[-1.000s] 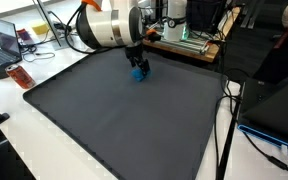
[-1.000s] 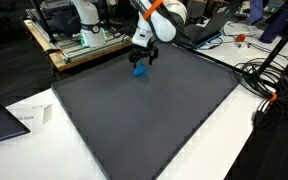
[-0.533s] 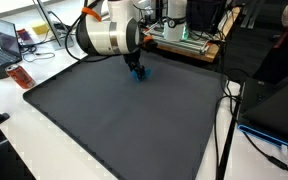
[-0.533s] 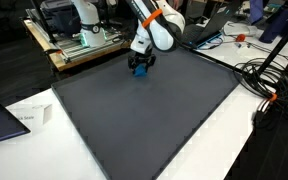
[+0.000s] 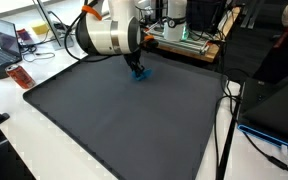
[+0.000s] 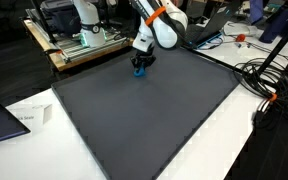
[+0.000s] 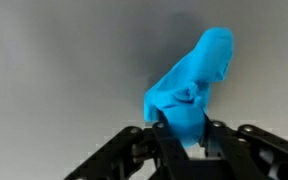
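Blue crumpled object (image 7: pixel 192 85) (soft-looking), pinched between black claw (image 7: pixel 184 130) fingers, on dark grey mat (image 6: pixel 144 120).

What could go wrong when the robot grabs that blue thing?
1. The gripper pinches only the near end of the blue thing. Most of it sticks out past the fingers, so it might slip out or flop over if lifted.
2. The fingertips sit low, right at the dark mat, so they might scrape or snag it.
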Robot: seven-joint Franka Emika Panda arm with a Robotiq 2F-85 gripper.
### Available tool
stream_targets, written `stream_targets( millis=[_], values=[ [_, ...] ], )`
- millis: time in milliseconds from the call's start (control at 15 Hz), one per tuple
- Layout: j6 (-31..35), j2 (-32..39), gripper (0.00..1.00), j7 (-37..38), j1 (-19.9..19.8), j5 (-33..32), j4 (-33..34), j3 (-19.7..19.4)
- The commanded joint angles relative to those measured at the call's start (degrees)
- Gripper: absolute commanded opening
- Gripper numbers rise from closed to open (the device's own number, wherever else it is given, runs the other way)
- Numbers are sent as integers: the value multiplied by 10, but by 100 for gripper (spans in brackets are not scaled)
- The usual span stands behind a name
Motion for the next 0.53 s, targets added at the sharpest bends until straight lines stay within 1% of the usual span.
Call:
stream_targets(
  millis=[0,133,267,333,400,467],
  values=[
    [26,-6,2,-1,-8,3,-6,15],
    [37,-17,5,2,-24,3,-19,36],
    [51,-40,1,16,-42,3,-45,63],
    [53,-58,3,25,-56,3,-65,82],
    [35,-83,2,38,-74,3,-101,101],
    [36,-98,2,41,-90,3,-114,123]
  ],
)
